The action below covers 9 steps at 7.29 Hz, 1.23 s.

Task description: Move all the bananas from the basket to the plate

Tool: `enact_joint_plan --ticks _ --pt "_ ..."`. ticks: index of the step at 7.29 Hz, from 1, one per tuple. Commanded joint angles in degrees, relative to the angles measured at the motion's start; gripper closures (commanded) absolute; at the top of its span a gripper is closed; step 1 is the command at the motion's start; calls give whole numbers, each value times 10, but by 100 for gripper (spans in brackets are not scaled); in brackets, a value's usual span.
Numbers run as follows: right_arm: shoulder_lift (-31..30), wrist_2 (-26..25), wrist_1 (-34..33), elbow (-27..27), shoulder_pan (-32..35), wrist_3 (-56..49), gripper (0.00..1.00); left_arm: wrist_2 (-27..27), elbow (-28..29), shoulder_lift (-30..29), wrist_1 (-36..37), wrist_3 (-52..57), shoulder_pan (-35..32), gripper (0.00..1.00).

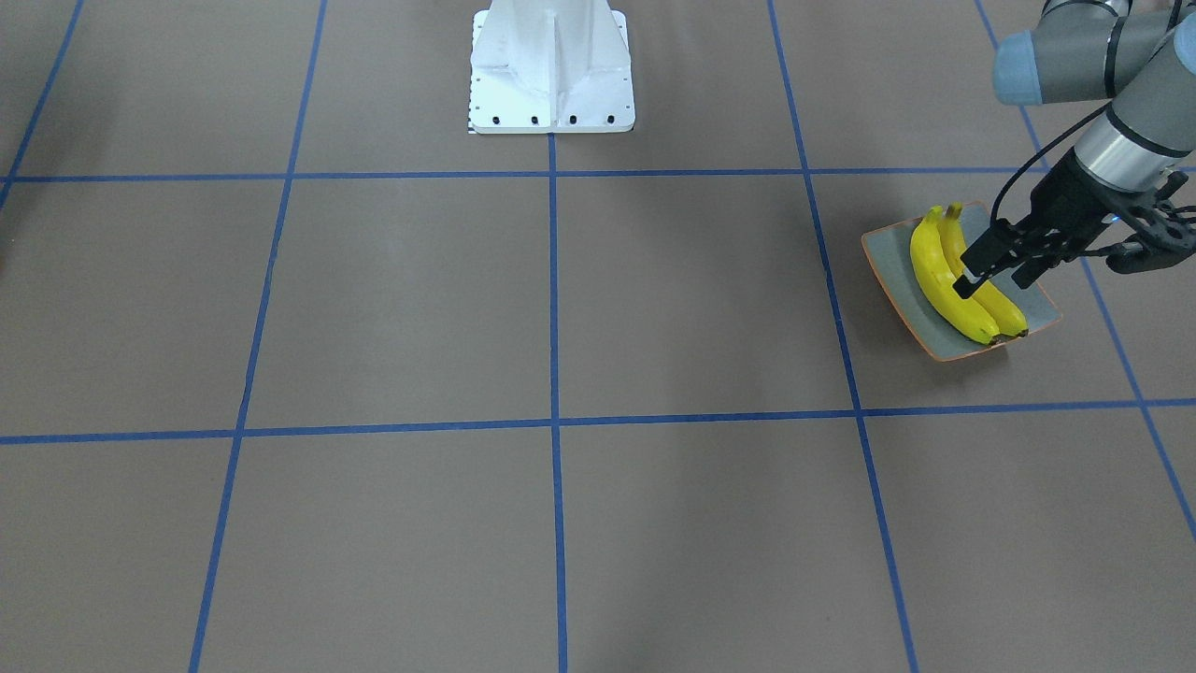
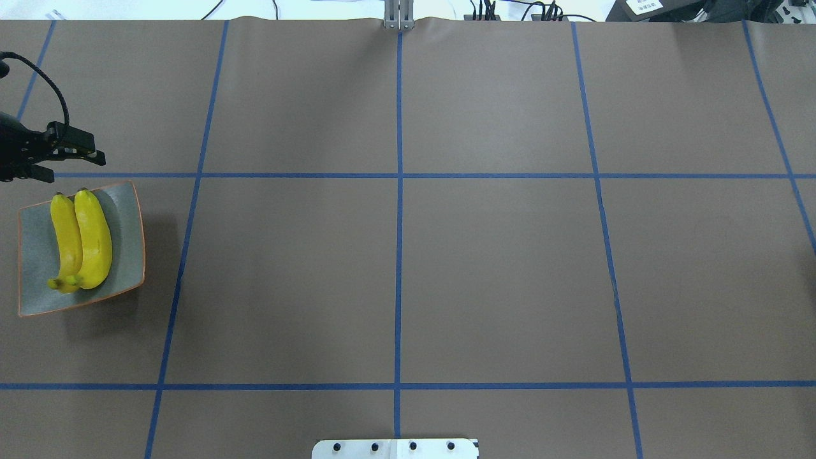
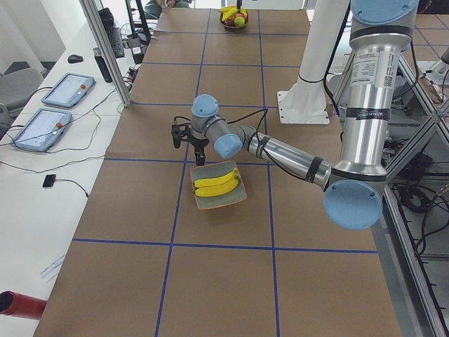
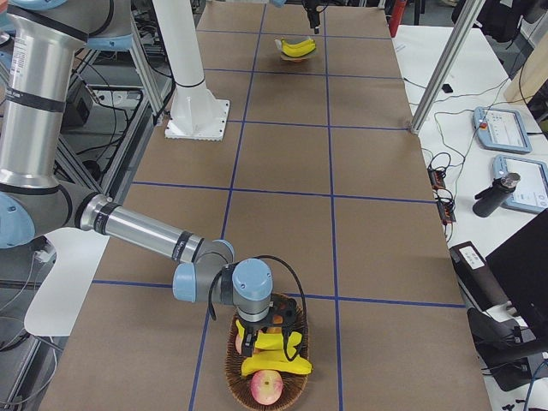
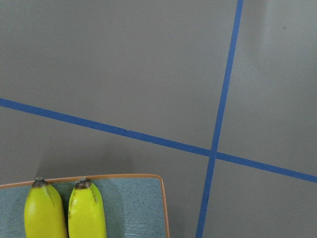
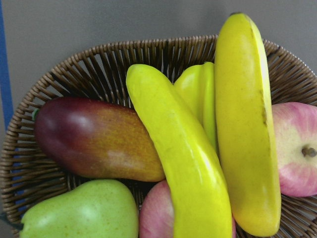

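Note:
Two yellow bananas (image 1: 934, 271) lie side by side on the grey-green plate (image 1: 934, 338) at the table's left end; they also show in the overhead view (image 2: 92, 236) and the left wrist view (image 5: 44, 213). My left gripper (image 1: 990, 285) hangs open and empty just above the plate's far edge, beyond the banana tips (image 2: 75, 168). Two more bananas (image 6: 183, 163) lie across the wicker basket (image 6: 99, 64). My right gripper (image 4: 257, 336) hovers over that basket. It shows only in the side views, and it is open.
The basket also holds a red-green mango (image 6: 94, 139), a green pear (image 6: 79, 213), pink apples (image 6: 297, 148) and a yellow-green fruit (image 6: 198, 91) between the bananas. The white robot base (image 1: 551, 70) stands mid-table. Blue tape lines grid the brown table.

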Motion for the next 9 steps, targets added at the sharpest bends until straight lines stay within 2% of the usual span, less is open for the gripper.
enact_joint_plan --ticks 1,2,3,4,6,8,9 --pt "0 0 1 -9 0 -1 31 -1 -4 -1 0 -1 -1 0" --pt "0 -3 1 -12 2 -1 54 -1 -4 -1 0 -1 0 0" --pt "1 -4 0 -8 9 -1 91 -2 -6 -3 1 -2 -1 0" --pt "3 -4 1 -9 14 -4 100 -2 -7 -3 1 -3 0 0" --pt "8 3 -14 25 61 -29 100 -2 -8 -9 1 -21 1 0" --pt "11 7 -99 135 63 -26 100 -4 -8 -13 0 -24 1 0" --pt "17 28 -97 147 63 1 100 -7 -7 -19 0 -25 1 0"
